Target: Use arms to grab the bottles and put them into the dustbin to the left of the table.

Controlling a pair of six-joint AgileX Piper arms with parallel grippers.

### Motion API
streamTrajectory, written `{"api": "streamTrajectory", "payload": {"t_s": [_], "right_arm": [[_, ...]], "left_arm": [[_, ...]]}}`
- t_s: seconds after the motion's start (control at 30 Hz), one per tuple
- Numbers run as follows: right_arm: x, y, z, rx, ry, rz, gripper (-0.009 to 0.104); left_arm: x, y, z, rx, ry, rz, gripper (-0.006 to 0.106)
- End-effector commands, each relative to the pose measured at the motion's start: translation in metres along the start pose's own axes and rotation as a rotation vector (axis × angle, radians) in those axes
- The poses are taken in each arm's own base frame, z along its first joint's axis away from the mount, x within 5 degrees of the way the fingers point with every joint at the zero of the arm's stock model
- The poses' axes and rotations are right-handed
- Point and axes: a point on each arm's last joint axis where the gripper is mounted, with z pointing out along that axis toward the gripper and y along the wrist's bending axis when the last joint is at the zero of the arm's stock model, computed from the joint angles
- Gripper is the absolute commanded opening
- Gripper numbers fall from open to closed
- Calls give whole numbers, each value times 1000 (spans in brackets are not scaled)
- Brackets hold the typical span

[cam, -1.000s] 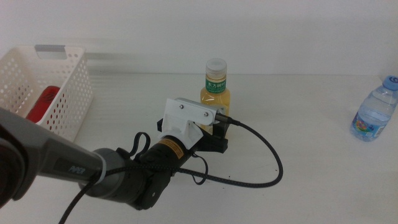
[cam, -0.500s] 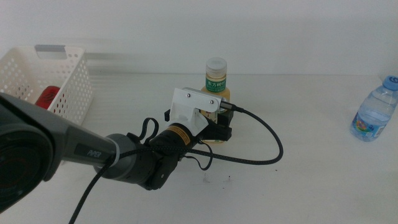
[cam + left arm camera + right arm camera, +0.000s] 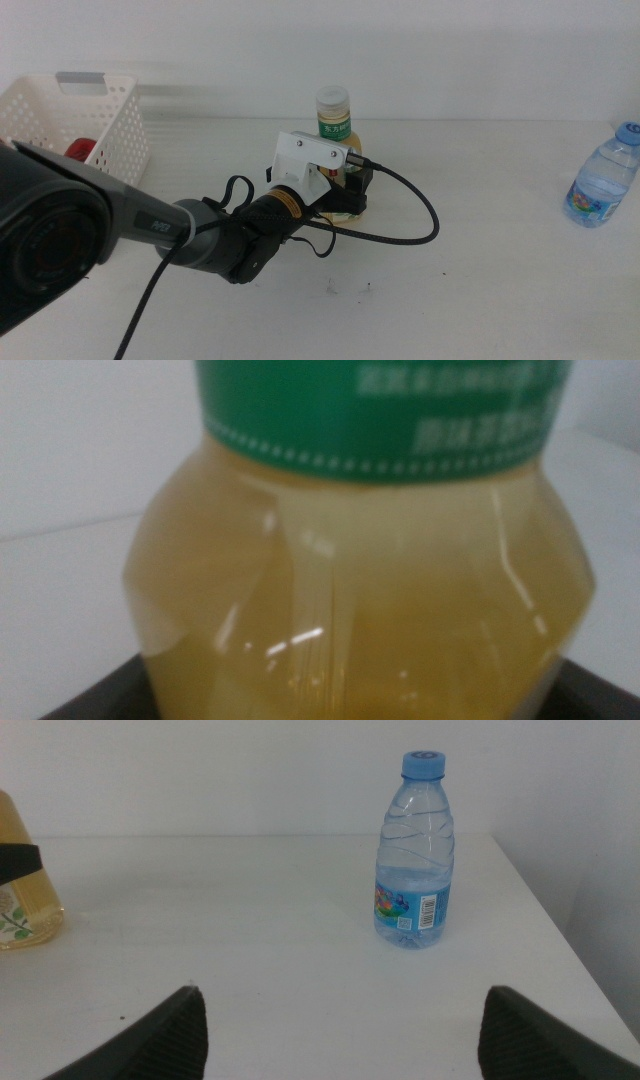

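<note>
My left gripper (image 3: pixel 349 193) is open around the lower body of the yellow tea bottle (image 3: pixel 333 118), which stands upright at mid-table with its white cap and green label showing above the arm's white housing. The bottle fills the left wrist view (image 3: pixel 350 560) and shows at the edge of the right wrist view (image 3: pixel 20 895). The red soda can (image 3: pixel 80 151) lies inside the white dustbin (image 3: pixel 112 125) at the far left. The blue-capped water bottle (image 3: pixel 600 178) stands at the table's right edge, also in the right wrist view (image 3: pixel 413 855). My right gripper (image 3: pixel 342 1010) is open, well short of it.
The left arm and its black cable (image 3: pixel 420 222) stretch from the lower left across the white table (image 3: pixel 480 290). The table's right edge (image 3: pixel 560 930) runs close beside the water bottle.
My left gripper has moved forward around the tea bottle, still open. The water bottle and the dustbin have not moved.
</note>
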Motion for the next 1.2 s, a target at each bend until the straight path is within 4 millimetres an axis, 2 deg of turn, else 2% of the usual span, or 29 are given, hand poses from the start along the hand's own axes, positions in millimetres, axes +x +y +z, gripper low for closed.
{"api": "streamTrajectory", "payload": {"t_s": [0.0,0.27,0.47,0.53,0.63,0.77,0.87,0.93,1.17], "right_arm": [[0,-1,0,12,-10,-12,85],[0,-1,0,12,-10,-12,85],[0,-1,0,12,-10,-12,85],[0,-1,0,12,-10,-12,85],[0,-1,0,12,-10,-12,85],[0,-1,0,12,-10,-12,85],[0,-1,0,12,-10,-12,85],[0,-1,0,12,-10,-12,85],[0,-1,0,12,-10,-12,85]], "left_arm": [[-2,3,5,3,-14,-28,94],[-7,3,16,8,13,-3,94],[5,4,20,22,2,-21,91],[6,3,21,37,-5,-26,84],[6,2,21,54,-8,-1,65],[-6,-2,17,69,-12,47,37],[-17,-4,12,68,-13,78,22],[-26,-5,3,65,-27,85,19],[-54,-12,-36,49,-31,102,19]]}}
